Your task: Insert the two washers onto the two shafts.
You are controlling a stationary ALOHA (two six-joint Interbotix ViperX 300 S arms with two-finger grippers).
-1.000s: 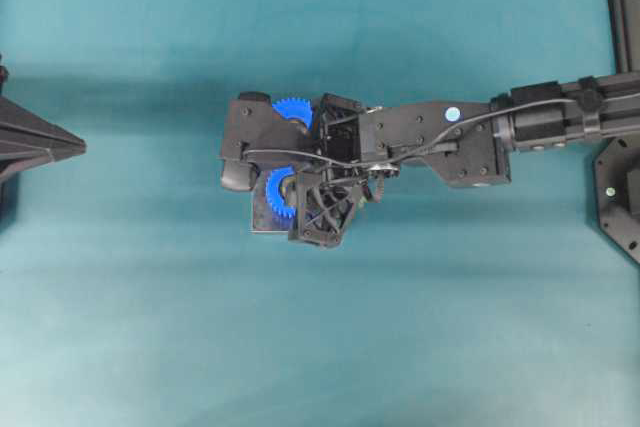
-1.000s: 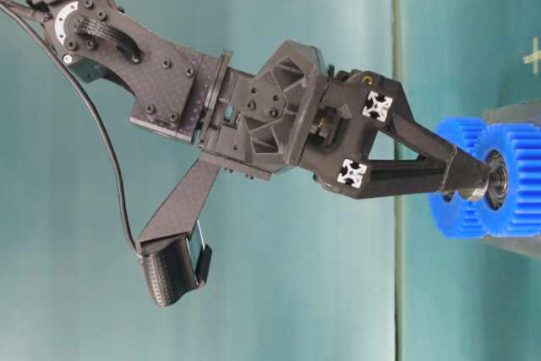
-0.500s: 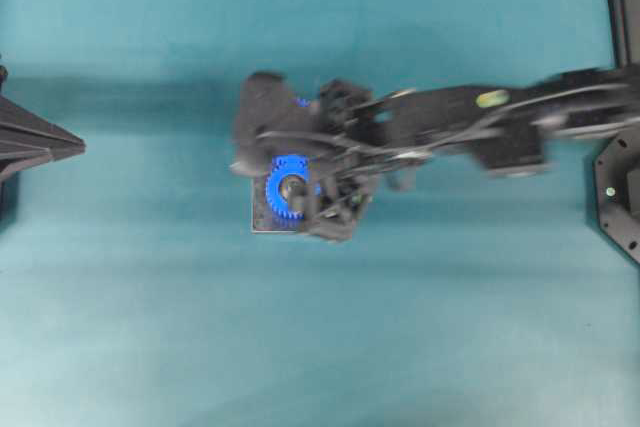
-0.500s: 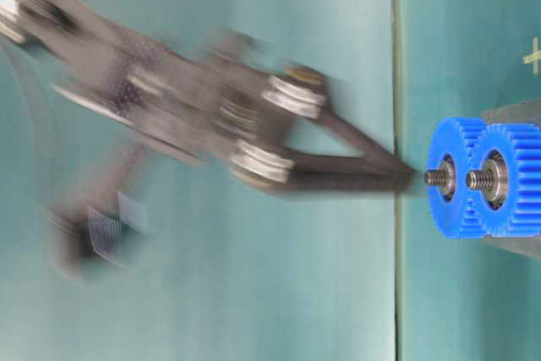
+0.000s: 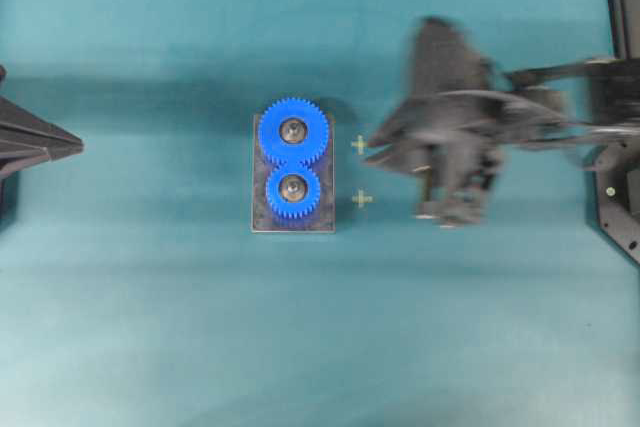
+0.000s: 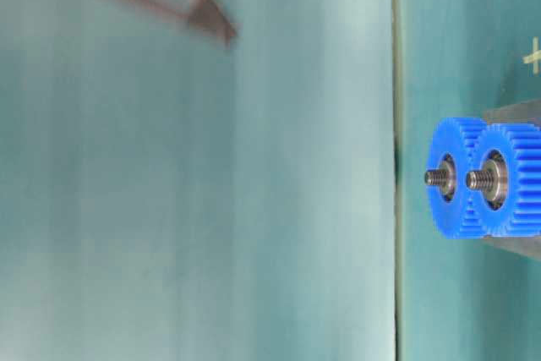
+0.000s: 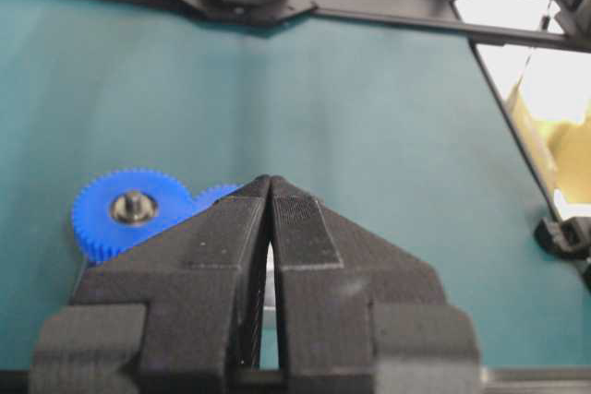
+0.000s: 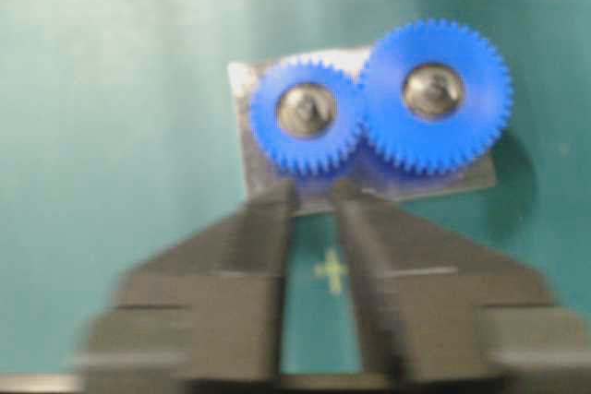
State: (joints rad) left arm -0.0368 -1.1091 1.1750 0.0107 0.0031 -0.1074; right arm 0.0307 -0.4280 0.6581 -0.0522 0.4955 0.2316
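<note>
Two meshed blue gears, a larger one (image 5: pixel 293 132) and a smaller one (image 5: pixel 292 190), sit on a grey plate (image 5: pixel 322 219), each on a threaded shaft (image 6: pixel 433 177) (image 6: pixel 472 180). A grey metal ring lies round each shaft (image 8: pixel 307 108); I cannot tell the washer apart from the hubs. My right gripper (image 5: pixel 372 150) is blurred, raised and well to the right of the gears. Its fingers (image 8: pixel 277 214) stand a narrow gap apart, with only bare table between them. My left gripper (image 7: pixel 271 182) is shut and empty at the far left (image 5: pixel 78 145), with a gear (image 7: pixel 129 209) beyond it.
Two yellow cross marks (image 5: pixel 359 144) (image 5: pixel 362 199) lie on the teal table just right of the plate. Black frame parts (image 5: pixel 620 197) stand at the right edge. Open teal table surrounds the plate.
My right gripper has left the smaller gear's shaft, lifting and swinging away to the right. Both gears and shafts are now uncovered. The left arm has not moved.
</note>
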